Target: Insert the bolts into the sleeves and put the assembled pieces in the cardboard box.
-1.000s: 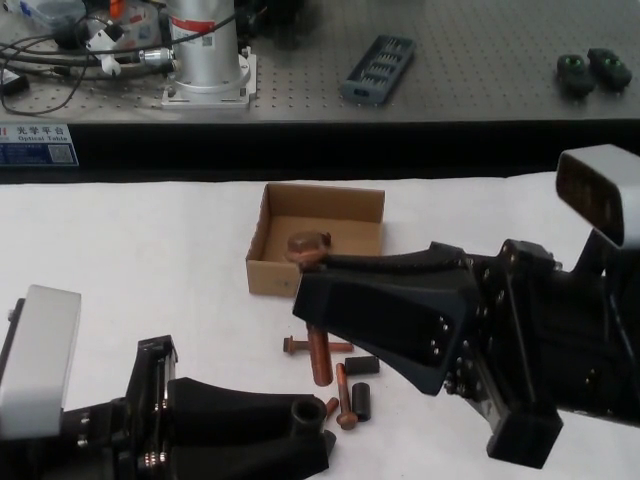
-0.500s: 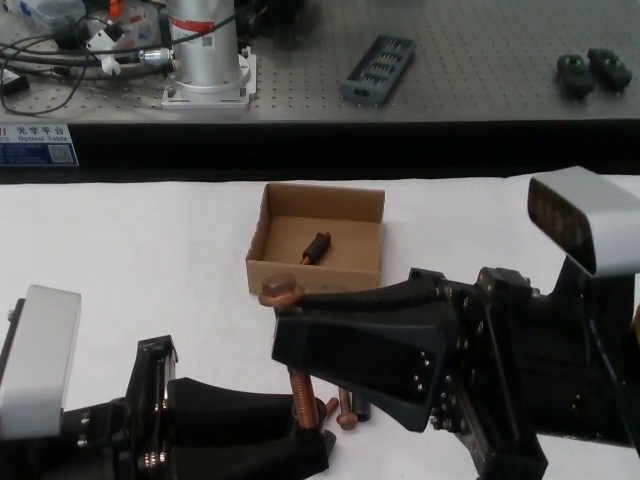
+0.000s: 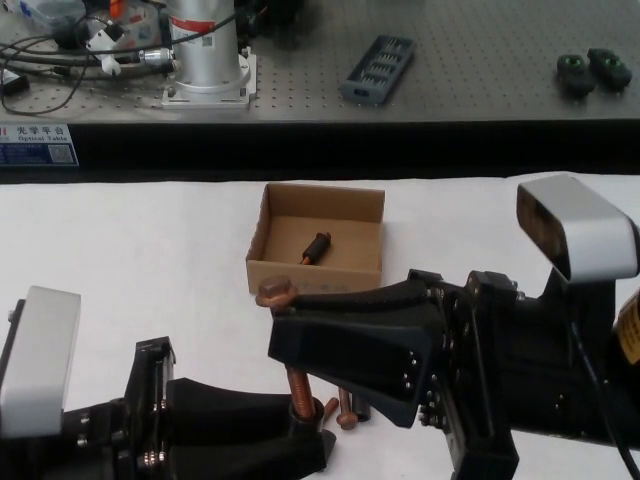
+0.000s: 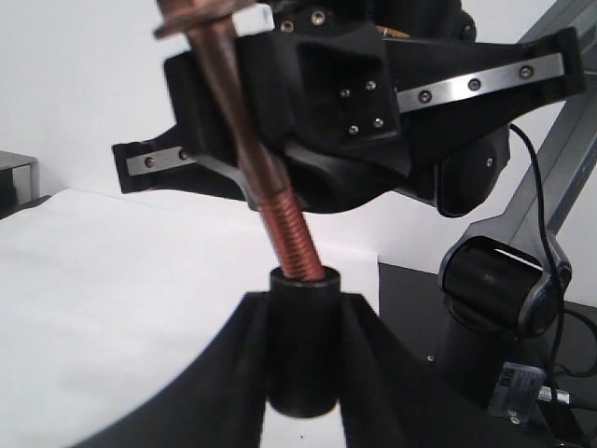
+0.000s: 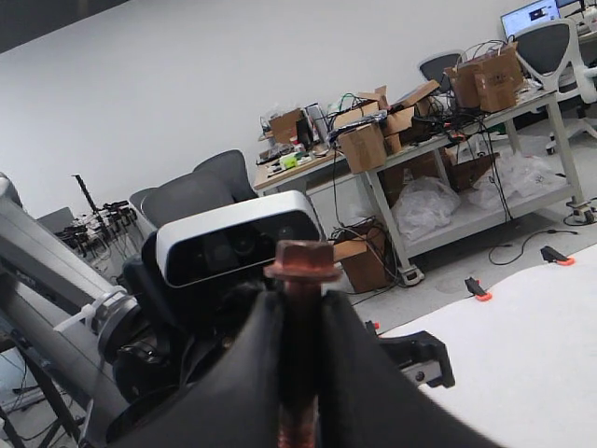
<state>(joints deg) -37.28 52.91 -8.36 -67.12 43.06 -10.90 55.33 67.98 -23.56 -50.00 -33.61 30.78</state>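
A blue-and-white label (image 3: 37, 144) on the far bench edge carried print. The left hand (image 4: 304, 313) clenched an upright black sleeve (image 4: 300, 373) above the white surface (image 3: 150, 260). The right hand (image 5: 297, 359) gripped a copper bolt (image 4: 256, 168), its threaded tip at the sleeve's mouth. A second earlier it had hung nearer the cardboard box (image 3: 318, 275), which held one assembled piece (image 3: 316, 246).

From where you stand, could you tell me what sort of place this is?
Most likely a robotics lab: a perforated optical table stands behind the bench, and the room beyond holds a desk piled with boxes, plus office chairs.
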